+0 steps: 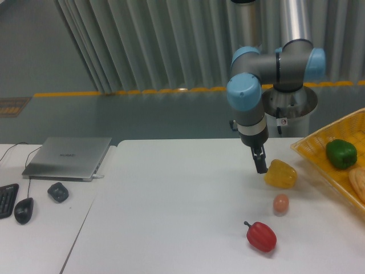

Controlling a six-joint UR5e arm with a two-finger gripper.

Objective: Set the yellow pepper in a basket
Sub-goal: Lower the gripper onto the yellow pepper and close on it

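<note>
The yellow pepper (281,174) lies on its side on the white table, right of centre. My gripper (262,168) points straight down with its dark fingers showing right by the pepper's left edge in the picture; I cannot tell how high they are or whether they touch it. The fingers show as one narrow dark shape, so I cannot tell whether they are open or shut. The pepper rests on the table. The yellow woven basket (308,149) stands at the right edge, a short way right of the pepper.
A green pepper (341,153) and a tan bread-like item (359,184) lie in the basket. A small orange egg-shaped thing (280,204) and a red pepper (262,236) lie in front of the yellow pepper. A laptop (68,157), mouse (23,210) and keyboard (5,200) are far left.
</note>
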